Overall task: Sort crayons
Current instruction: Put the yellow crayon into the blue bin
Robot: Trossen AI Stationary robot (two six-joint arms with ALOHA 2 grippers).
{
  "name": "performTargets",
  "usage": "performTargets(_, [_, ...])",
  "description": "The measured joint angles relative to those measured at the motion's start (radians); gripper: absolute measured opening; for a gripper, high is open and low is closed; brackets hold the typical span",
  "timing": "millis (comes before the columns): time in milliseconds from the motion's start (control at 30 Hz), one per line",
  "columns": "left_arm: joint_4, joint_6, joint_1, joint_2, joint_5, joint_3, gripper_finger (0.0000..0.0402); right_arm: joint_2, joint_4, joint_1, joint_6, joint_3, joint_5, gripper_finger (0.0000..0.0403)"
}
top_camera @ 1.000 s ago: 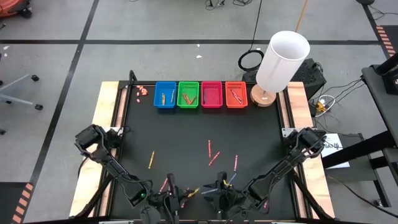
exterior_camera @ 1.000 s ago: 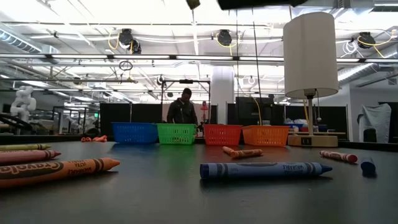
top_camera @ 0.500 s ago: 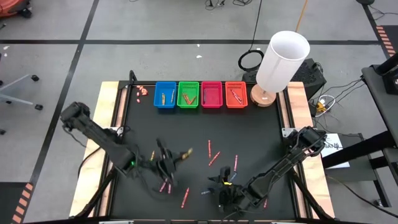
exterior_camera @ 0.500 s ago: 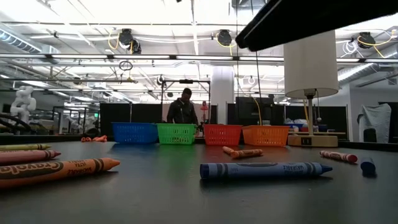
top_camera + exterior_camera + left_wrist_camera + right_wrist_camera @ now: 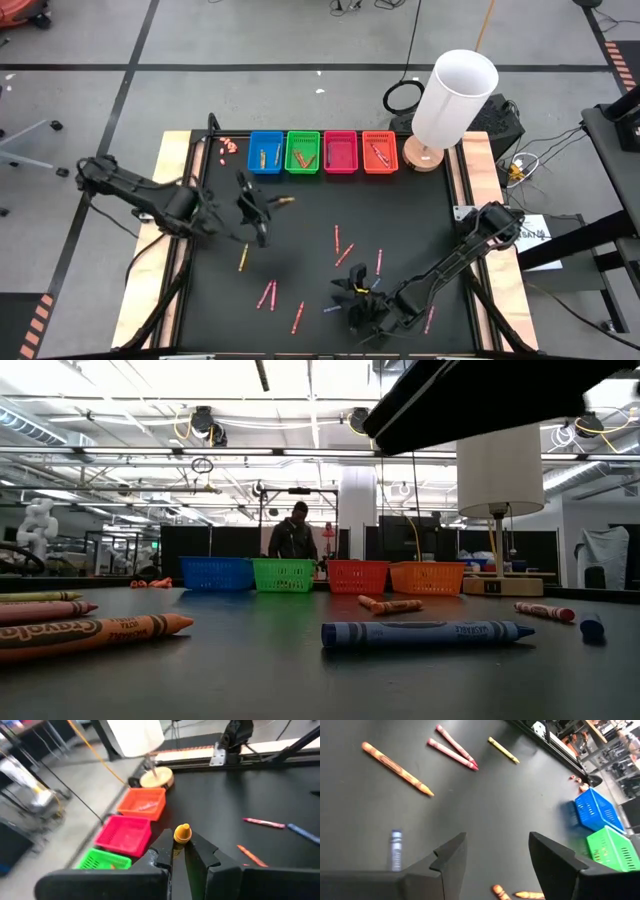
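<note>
My left gripper [image 5: 268,204] hangs over the table's far left part, just short of the blue basket [image 5: 265,152] and the green basket [image 5: 303,152], shut on a yellow-orange crayon [image 5: 182,834]. My right gripper [image 5: 495,847] stands open low over the near middle of the table [image 5: 355,292], with nothing between its fingers. Loose crayons lie flat on the black mat: a yellow one [image 5: 243,257], pink ones [image 5: 266,294], red ones [image 5: 336,238] and a blue one [image 5: 425,632]. The pink basket [image 5: 340,152] and the orange basket [image 5: 379,152] stand in the same far row. My left gripper pinches the yellow-orange crayon between its two fingers. The crayon lies along the fingers, and its rounded end [image 5: 183,831] sticks out past the fingertips. The fingers run nearly level, pointing toward the table's right. The crayon is lifted clear of the mat [image 5: 283,201].
A white lamp [image 5: 452,100] stands at the far right corner beside the orange basket. Small pinkish bits [image 5: 228,146] lie left of the blue basket. An orange crayon [image 5: 397,768] and a blue one [image 5: 396,850] lie ahead of my right gripper. A person [image 5: 295,535] stands beyond the table.
My left gripper has risen from the table's near edge and travelled toward the far edge and the baskets, staying shut on the yellow-orange crayon, which is now lifted clear. My right gripper has stayed open at nearly the same place.
</note>
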Motion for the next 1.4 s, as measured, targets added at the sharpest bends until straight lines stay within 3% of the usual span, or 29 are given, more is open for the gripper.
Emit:
performTargets(233, [-0.104, -0.137, 0.102, -0.068, 0.17, 0.0, 0.0027, 0.0, -0.02, -0.064, -0.076, 0.0, -0.006, 0.0196])
performTargets(433, [-0.106, -0.153, 0.13, -0.087, 0.369, 0.0, 0.0027, 0.0, -0.046, -0.121, -0.087, 0.0, -0.01, 0.0196])
performTargets(567, [-0.107, -0.171, 0.156, -0.094, 0.434, 0.0, 0.0027, 0.0, -0.034, -0.156, -0.089, -0.023, -0.01, 0.0196])
performTargets(967, [-0.152, -0.041, 0.304, -0.101, 0.398, 0.0, 0.0027, 0.001, 0.104, -0.219, -0.08, -0.148, -0.012, 0.0196])
performTargets(1167, [-0.189, 0.044, 0.481, -0.1, 0.252, 0.0, 0.0027, 0.001, 0.109, -0.252, -0.053, -0.149, -0.011, 0.0196])
performTargets(1400, [-0.192, 0.079, 0.733, -0.077, 0.273, 0.0, 0.0027, 0.001, 0.175, -0.288, -0.053, -0.15, -0.011, 0.0196])
